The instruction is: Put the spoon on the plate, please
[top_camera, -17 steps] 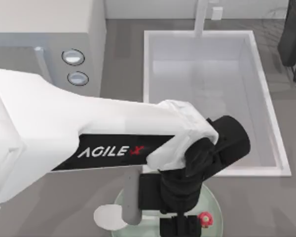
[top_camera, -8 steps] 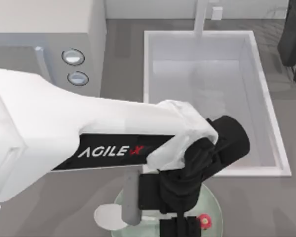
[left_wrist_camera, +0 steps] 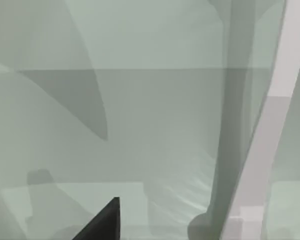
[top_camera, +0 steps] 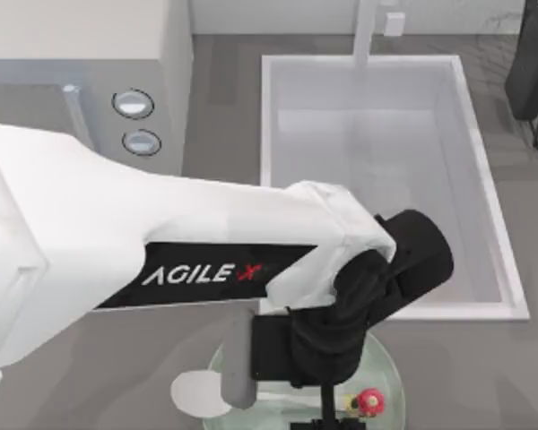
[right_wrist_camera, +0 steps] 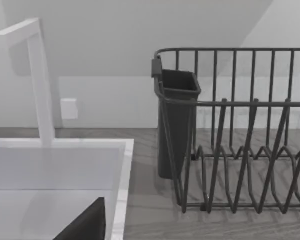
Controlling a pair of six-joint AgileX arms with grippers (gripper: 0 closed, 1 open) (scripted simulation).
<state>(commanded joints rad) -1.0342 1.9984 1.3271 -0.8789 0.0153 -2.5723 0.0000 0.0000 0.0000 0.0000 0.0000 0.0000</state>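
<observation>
Spoon (top_camera: 217, 387) lies half across plate (top_camera: 387, 365); left jaws hidden, state unclear.

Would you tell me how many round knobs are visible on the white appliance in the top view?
2: upper round knob and lower round knob, stacked on the white appliance at the table's left, beside the white rectangular sink basin. The arm may hide more.

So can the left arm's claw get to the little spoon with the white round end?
Probably yes. The left claw hangs low over the pale mint-green round plate, and the small spoon with the flat white bowl and white handle lies right beside it, across the plate's rim, with nothing between them.
</observation>
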